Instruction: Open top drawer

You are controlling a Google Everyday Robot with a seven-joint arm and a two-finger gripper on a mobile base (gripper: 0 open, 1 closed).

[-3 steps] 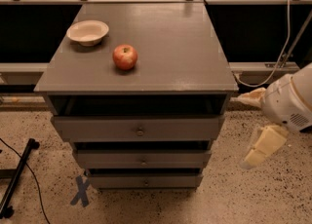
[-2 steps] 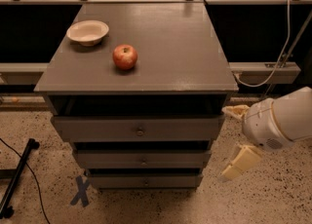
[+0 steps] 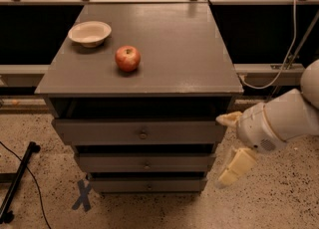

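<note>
**Top drawer: rigid wooden front, one small knob to take**

The grey wooden table (image 3: 189,49) fills the middle of the frame, with three drawers stacked under its top. The widest and tallest grey front, the top drawer (image 3: 99,132), sits just below the tabletop at centre frame.

I judge it stiff and fairly weighty. It should slide straight out toward the camera, and it is not fragile in itself. A jerk, though, could set the red apple (image 3: 127,57) rolling on the table beside the cream bowl (image 3: 89,33).

My white arm (image 3: 279,121) reaches in from the right edge. Its cream jaws stand spread wide and hold nothing, at lower right just beside the drawer's right end.

The only hold I see is the small round metal knob (image 3: 143,134) at the front's centre. It looks smooth and probably slippery, so I would close squarely around it and pull level.
</note>
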